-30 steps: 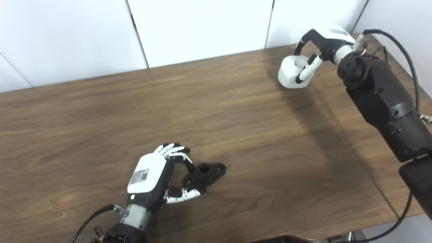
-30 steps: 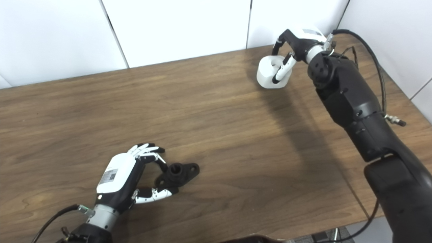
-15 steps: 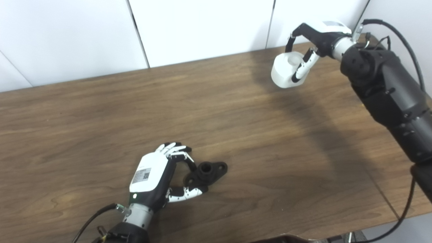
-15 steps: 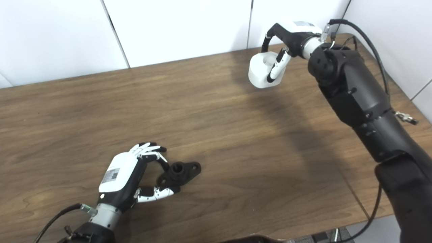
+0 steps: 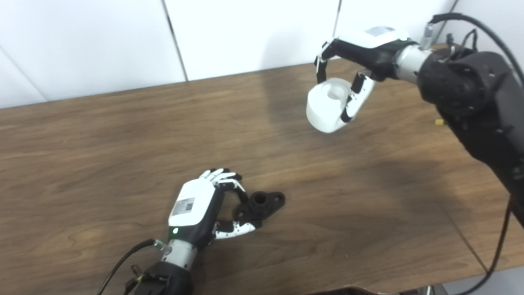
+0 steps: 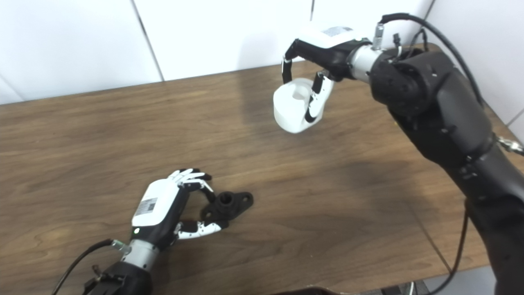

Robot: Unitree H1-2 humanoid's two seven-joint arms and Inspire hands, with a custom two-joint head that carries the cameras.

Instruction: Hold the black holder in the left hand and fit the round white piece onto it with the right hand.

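Gripping round white piece [image 5: 327,105], your right robot hand [image 5: 360,49] holds it in air above far right part of table [image 5: 123,135], fingers over top, thumb down its side, hollow facing up. Your left robot hand [image 5: 200,207] sits low at near edge, fingers and thumb curled around left end of black holder [image 5: 262,203], touching it. Holder lies flat on table, round boss up, free ear pointing right. White piece and holder well apart.
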